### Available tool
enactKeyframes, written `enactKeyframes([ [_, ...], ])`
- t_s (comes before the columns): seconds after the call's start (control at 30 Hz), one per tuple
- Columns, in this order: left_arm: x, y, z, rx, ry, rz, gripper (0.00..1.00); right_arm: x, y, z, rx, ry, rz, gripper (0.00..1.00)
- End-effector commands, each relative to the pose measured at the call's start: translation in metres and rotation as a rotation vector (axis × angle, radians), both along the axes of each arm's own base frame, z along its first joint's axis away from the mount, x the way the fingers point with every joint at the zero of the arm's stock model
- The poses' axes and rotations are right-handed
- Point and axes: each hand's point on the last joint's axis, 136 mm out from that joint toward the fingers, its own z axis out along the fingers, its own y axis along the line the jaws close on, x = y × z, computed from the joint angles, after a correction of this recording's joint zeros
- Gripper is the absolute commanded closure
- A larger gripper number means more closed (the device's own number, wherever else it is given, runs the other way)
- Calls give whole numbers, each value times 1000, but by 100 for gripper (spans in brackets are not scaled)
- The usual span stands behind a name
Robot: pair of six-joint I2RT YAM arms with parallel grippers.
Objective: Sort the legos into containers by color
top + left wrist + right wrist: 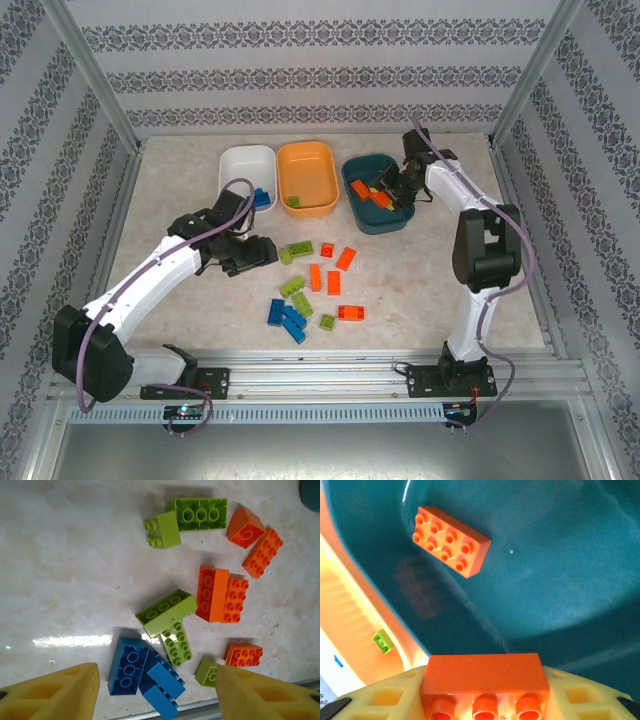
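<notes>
Loose legos lie mid-table: blue ones, lime green ones and orange ones. My left gripper hovers open over them, with the blue bricks below the gap and nothing held. The white container holds a blue brick. In the orange container lies a green brick. My right gripper is over the teal container, opening to let go of an orange brick. Another orange brick lies inside.
The three tubs stand in a row at the back of the marbled table. Patterned walls and metal frame posts close in the sides. A metal rail runs along the near edge, close to the blue bricks.
</notes>
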Motion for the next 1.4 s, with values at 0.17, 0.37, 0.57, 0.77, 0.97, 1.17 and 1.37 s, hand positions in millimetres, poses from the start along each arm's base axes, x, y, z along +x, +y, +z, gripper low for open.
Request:
enactKeyframes([
  [0.17, -16, -11, -20, 58, 50, 69, 34, 20, 3, -30, 2, 29, 39, 50],
  [0.37, -15, -18, -31, 74, 63, 10, 32, 18, 1, -29, -16, 19, 44, 38],
  [0.57, -1, -32, -39, 104, 88, -98, 31, 6, -3, 3, -40, -51, 38, 33],
  [0.77, 24, -32, -50, 104, 92, -93, 34, -37, 6, 50, -90, -133, 124, 33],
  [0.97, 59, -42, -60, 132, 112, -126, 37, -117, 25, 53, -112, -140, 242, 33],
  [1.17, 81, -39, -81, 200, 165, -136, 39, -186, 32, 38, -149, -98, 341, 33],
  [1.37, 89, -27, -91, 238, 199, -121, 41, -220, 17, 20, -159, -59, 304, 34],
])
